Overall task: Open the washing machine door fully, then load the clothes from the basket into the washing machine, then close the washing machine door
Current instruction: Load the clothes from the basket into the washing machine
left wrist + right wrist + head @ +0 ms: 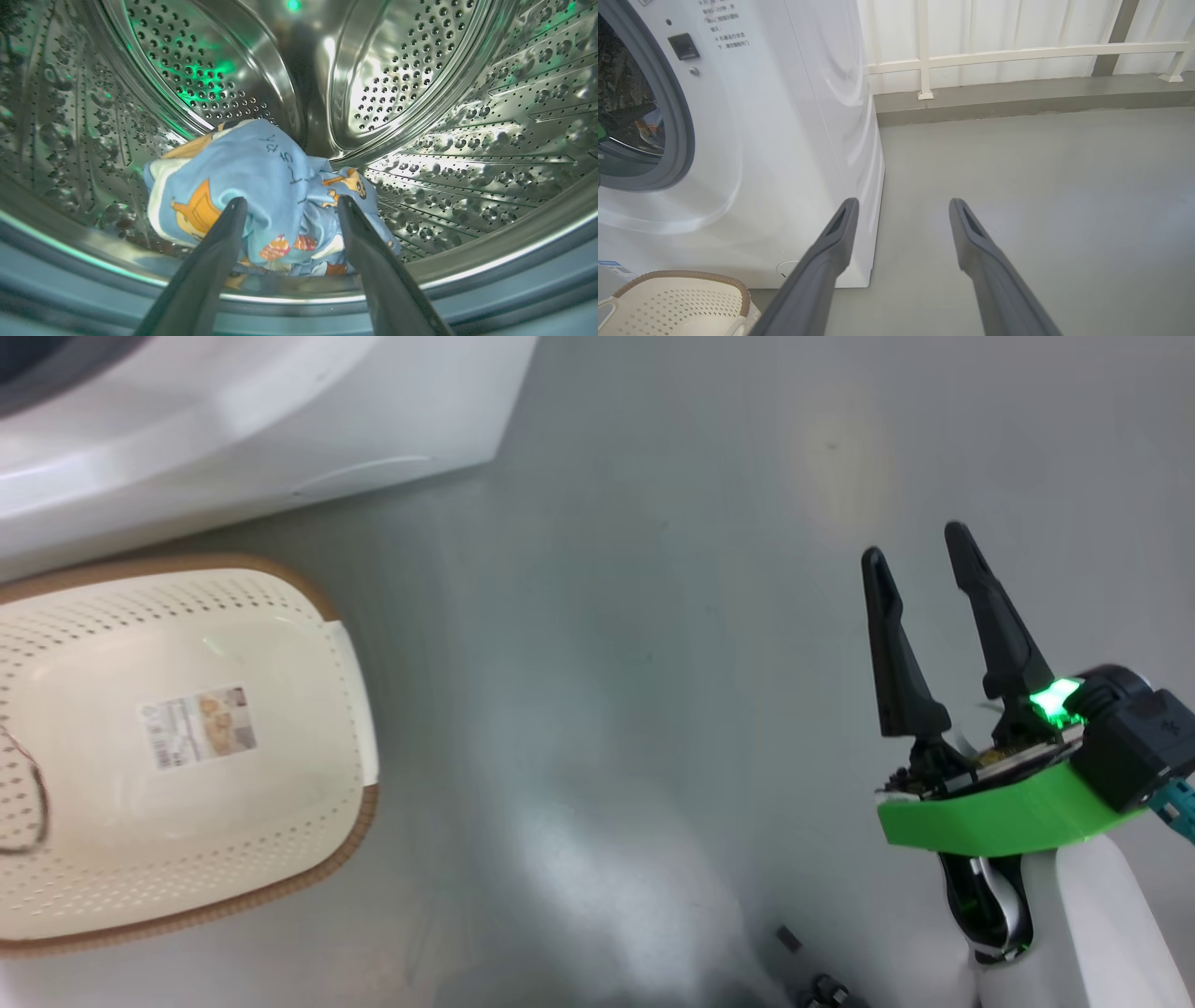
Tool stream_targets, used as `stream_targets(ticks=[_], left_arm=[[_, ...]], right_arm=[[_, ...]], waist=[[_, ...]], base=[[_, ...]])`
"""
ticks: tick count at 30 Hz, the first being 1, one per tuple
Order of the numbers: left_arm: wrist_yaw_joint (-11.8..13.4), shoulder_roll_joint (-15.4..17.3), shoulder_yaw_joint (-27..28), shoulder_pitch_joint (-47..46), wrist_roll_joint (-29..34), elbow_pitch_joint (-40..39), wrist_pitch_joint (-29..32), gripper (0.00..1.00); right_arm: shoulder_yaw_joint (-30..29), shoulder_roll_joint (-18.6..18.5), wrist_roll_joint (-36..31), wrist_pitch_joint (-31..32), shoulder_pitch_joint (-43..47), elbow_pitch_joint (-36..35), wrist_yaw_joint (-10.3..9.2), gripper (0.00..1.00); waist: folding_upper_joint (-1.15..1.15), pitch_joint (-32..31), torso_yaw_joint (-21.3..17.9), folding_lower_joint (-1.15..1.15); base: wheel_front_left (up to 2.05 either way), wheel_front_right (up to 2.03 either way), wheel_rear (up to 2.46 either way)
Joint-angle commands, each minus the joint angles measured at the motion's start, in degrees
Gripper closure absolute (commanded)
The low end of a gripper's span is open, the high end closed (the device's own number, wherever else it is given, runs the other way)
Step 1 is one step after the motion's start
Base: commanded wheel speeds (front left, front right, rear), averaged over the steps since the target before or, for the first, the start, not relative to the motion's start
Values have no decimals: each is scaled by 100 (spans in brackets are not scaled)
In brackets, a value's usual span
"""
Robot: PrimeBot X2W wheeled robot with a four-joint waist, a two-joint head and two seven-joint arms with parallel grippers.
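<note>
Closest thing up front is my left gripper (290, 201). Its two fingers are spread wide with nothing pinched between them, so that one's let go. It's poked in past the rubber seal (514, 289) and aimed at the back of the drum (467, 140), tilted a bit down.

The clothes (261, 177) sit dead ahead of the fingertips, bunched on the low part of the drum. The heap runs crosswise to my fingers. I can't swear the tips aren't brushing the cloth, but they aren't squeezing it.

My right gripper (915, 541) is wide open too and holding nothing. It hovers over bare floor (653, 616) with the washing machine (784, 140) off to its left. The basket (140, 607) sits on the floor right against the machine's front and looks empty down to its sticker.

So I reckon loading's done and the door comes next. My left arm is the one nearer the machine, and it needs to back straight out along its own fingers, clear of the seal. Which side the door hangs on, I can't tell from here.
</note>
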Motion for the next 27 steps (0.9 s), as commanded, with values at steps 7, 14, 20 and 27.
stream_targets(ticks=[7,14,20,27], left_arm=[[406,42,164,1237,16,-972,-538,0],[770,-91,85,2503,181,-2050,-874,0],[1028,-217,12,3395,294,-2815,-1004,0],[1246,-432,-132,4386,398,-3577,-1115,0]], right_arm=[[-42,-88,-204,-68,370,-203,35,0],[-141,-165,-284,-68,512,-237,35,0],[-221,-250,-353,-68,643,-230,35,0],[-370,-383,-440,-68,929,-159,35,0]], waist=[[0,-388,382,0],[0,-658,621,0],[0,-882,810,0],[0,-1319,1135,0]], base=[[0,0,0],[0,0,0],[0,0,0],[0,0,0]])
